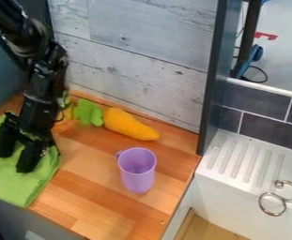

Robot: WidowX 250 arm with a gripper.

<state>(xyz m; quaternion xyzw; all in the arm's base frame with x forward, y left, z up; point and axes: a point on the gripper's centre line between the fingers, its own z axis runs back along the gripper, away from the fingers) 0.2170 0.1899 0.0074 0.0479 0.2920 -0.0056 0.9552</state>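
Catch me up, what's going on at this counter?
The black two-finger gripper is over a green cloth, fingers apart, with no object visible between them; whether it touches the cloth, I can't tell. A light-purple cup with a handle stands upright on the wooden counter. A yellow-orange toy carrot with a green top lies near the whitewashed plank wall.

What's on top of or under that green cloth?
The open gripper is over the green cloth; whether it touches is unclear. Anything beneath the cloth is covered; wooden counter shows beside it.
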